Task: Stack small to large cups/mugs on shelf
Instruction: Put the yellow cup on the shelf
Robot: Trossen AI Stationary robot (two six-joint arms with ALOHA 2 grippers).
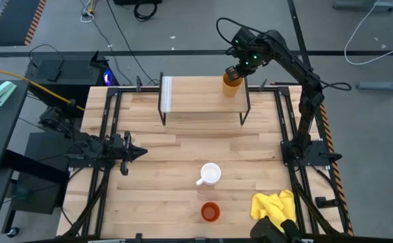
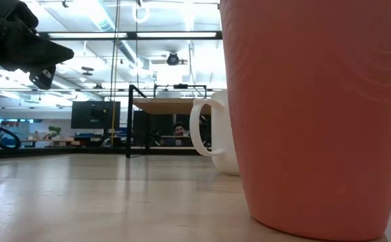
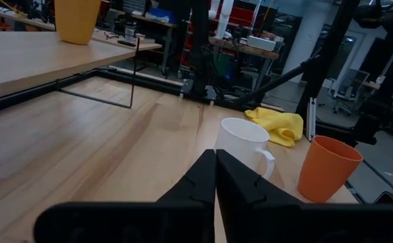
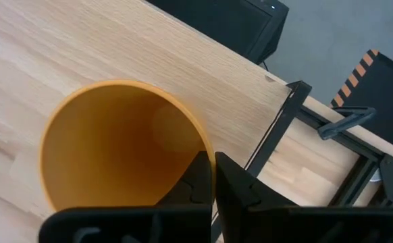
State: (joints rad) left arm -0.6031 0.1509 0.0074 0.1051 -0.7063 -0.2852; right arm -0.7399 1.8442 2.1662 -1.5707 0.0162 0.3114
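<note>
Your right gripper (image 1: 233, 73) sits over the tumbler (image 1: 231, 84) at the right end of the shelf (image 1: 196, 101); from the wrist view the fingers look closed together at the rim, and I can't tell whether they pinch the wall. Risk: lift away while pinching and the tumbler tips off the near edge. Left gripper (image 3: 215, 177) is closed, empty, parked at table left. Mug (image 1: 210, 174) and red cup (image 1: 210, 212) stand well apart at table front, not yet stacked.
</note>
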